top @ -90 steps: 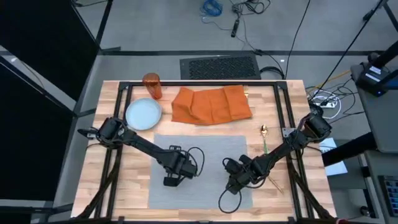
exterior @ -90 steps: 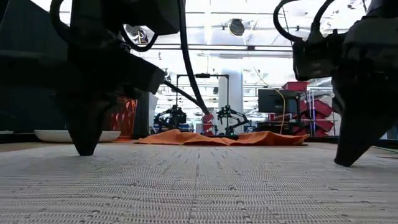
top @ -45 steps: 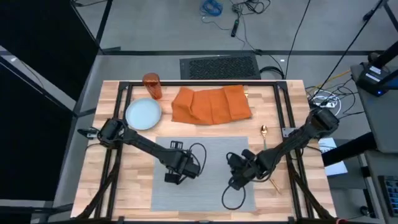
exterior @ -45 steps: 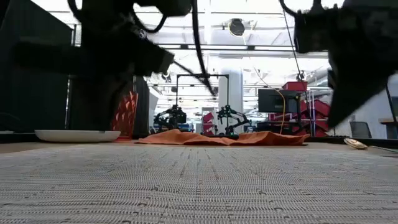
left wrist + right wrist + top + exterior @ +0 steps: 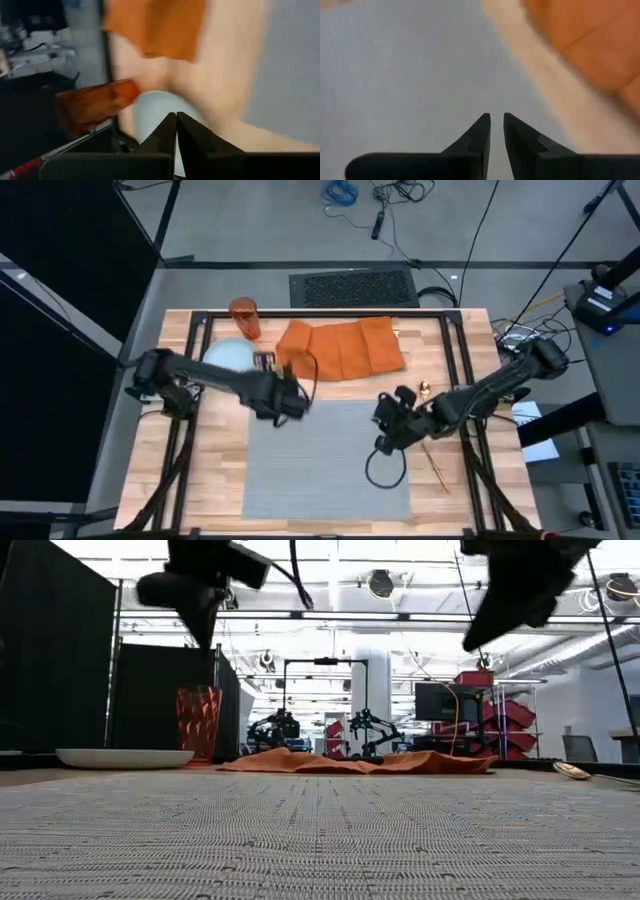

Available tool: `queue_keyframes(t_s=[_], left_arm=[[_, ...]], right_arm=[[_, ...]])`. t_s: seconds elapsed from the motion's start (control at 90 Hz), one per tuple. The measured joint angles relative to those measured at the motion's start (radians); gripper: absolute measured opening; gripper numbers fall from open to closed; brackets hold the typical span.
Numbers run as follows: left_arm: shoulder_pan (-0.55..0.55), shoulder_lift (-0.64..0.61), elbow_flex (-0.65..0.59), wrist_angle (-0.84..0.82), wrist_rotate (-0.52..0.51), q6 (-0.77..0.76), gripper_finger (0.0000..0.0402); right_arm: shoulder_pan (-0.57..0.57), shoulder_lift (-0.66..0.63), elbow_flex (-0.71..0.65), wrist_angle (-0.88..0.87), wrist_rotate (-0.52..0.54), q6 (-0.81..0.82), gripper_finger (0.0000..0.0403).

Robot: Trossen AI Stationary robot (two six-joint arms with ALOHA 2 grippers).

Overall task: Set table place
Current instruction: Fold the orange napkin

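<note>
Overhead, the grey placemat (image 5: pixel 325 455) lies bare at the table's (image 5: pixel 215 480) near-middle, with the pale-blue plate (image 5: pixel 225 355), orange tumbler (image 5: pixel 244 317) and orange napkin (image 5: pixel 340 347) beyond it. Left gripper (image 5: pixel 265 362) hangs beside the plate, fingers together. Right gripper (image 5: pixel 403 396) hovers at the mat's far right corner near the gold spoon (image 5: pixel 424 390), fingers nearly together.

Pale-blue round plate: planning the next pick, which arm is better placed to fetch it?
Left. The left gripper, empty, hovers right beside the pale-blue round plate; the right gripper hangs across the grey cloth placemat, near the cutlery.
</note>
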Motion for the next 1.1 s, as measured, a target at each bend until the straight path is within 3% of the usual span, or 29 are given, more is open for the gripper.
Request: queue_keyframes(t_s=[0.233, 0.456, 0.689, 1.1], left_arm=[[0.247, -0.147, 0.0, 0.014, -0.065, 0.106, 0.0], [0.415, -0.204, 0.0, 0.174, -0.066, 0.18, 0.0], [0.5, -0.188, 0.001, 0.248, -0.063, 0.329, 0.0], [0.545, -0.156, 0.0, 0.357, -0.056, 0.335, 0.0]], right_arm=[[-0.096, -0.066, 0.0, -0.034, 0.063, -0.324, 0.0038], [-0.197, -0.084, 0.0, 0.023, 0.169, -0.572, 0.0038], [-0.282, -0.084, 0.0, 0.148, 0.18, -0.72, 0.0038], [-0.351, -0.084, 0.001, 0.24, 0.176, -0.776, 0.0038]])
